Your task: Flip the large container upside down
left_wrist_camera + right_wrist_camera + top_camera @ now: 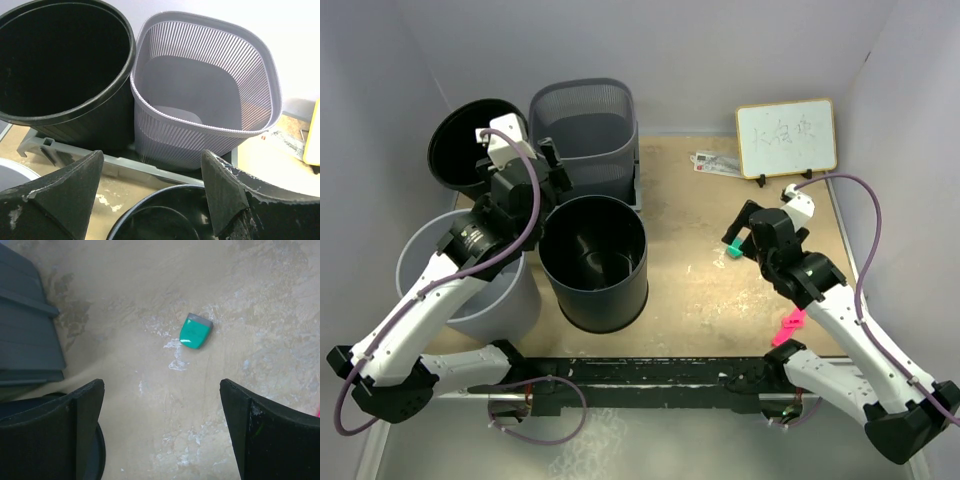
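Top external view: four bins stand mouth-up on the left of the table [700, 290].
Large container: the pale grey bin [505, 300] at near left looks the widest. It is upright and partly hidden under my left arm.
Dark round bin [593, 262]: upright, just right of the pale grey bin.
Far row: the black round bin [60, 60] and the grey mesh basket [200, 90] sit side by side with their rims touching.
Left gripper [152, 165]: my jaws are spread wide and hold nothing. I hover near where the black round bin and the mesh basket meet, fingers pointing far.
Right gripper [161, 390]: my jaws are spread wide and empty, above bare table on the right.
Small green block [196, 331]: it lies on the table just beyond my right fingertips, untouched.
Whiteboard [786, 138]: propped at far right; I cannot read the writing.
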Controlling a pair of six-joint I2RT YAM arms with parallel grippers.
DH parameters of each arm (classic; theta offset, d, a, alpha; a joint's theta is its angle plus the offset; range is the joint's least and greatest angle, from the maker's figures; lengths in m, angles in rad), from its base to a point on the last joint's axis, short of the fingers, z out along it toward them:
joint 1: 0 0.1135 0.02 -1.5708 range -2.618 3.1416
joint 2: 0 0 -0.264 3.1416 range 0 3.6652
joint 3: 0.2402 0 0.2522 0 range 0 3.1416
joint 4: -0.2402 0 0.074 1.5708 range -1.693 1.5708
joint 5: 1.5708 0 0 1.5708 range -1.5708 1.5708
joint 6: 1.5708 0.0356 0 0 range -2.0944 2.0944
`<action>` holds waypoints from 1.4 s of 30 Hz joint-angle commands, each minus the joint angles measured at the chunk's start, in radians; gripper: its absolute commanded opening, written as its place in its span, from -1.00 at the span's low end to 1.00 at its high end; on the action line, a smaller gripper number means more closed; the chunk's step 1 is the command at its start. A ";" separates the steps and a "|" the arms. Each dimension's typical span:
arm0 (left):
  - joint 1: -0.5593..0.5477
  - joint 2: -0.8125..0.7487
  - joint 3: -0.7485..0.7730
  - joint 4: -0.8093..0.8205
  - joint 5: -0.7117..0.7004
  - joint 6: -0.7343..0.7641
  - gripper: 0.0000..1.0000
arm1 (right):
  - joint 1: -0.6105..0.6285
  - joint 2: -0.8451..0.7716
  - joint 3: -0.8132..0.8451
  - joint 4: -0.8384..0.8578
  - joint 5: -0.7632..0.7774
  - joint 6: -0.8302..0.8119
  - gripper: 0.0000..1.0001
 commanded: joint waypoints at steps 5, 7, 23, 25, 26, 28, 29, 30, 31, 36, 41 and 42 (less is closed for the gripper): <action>0.005 -0.075 -0.074 0.105 -0.052 0.089 0.52 | -0.004 0.022 0.001 0.003 0.022 0.056 1.00; 0.004 -0.094 -0.090 0.125 0.008 0.121 0.52 | -0.004 0.036 0.002 -0.006 0.014 0.069 1.00; -0.483 0.240 0.107 0.039 -0.215 0.159 0.47 | -0.005 0.029 -0.039 0.007 0.029 0.023 1.00; -0.530 0.297 0.146 0.036 -0.243 0.160 0.47 | -0.004 0.029 -0.044 0.002 0.045 0.026 1.00; -0.537 0.315 0.158 0.040 -0.235 0.159 0.47 | -0.004 0.031 -0.045 -0.002 0.052 0.025 1.00; -0.542 0.336 0.163 0.054 -0.210 0.160 0.47 | -0.004 0.033 -0.044 -0.016 0.077 0.022 1.00; -0.542 0.344 0.165 0.058 -0.199 0.160 0.47 | -0.004 0.033 -0.043 -0.024 0.090 0.022 1.00; -0.542 0.353 0.169 0.056 -0.191 0.159 0.47 | -0.004 0.034 -0.041 -0.031 0.102 0.021 1.00; -0.542 0.360 0.174 0.046 -0.192 0.147 0.47 | -0.004 0.033 -0.039 -0.039 0.113 0.019 1.00; -0.490 0.410 0.221 -0.144 -0.194 -0.072 0.43 | -0.004 0.025 -0.031 -0.167 0.245 0.158 1.00; -0.445 0.382 0.170 -0.224 0.014 -0.195 0.38 | -0.004 0.000 -0.041 -0.244 0.309 0.269 1.00; -0.445 0.379 0.165 -0.232 0.054 -0.209 0.38 | -0.004 -0.005 -0.043 -0.244 0.313 0.274 1.00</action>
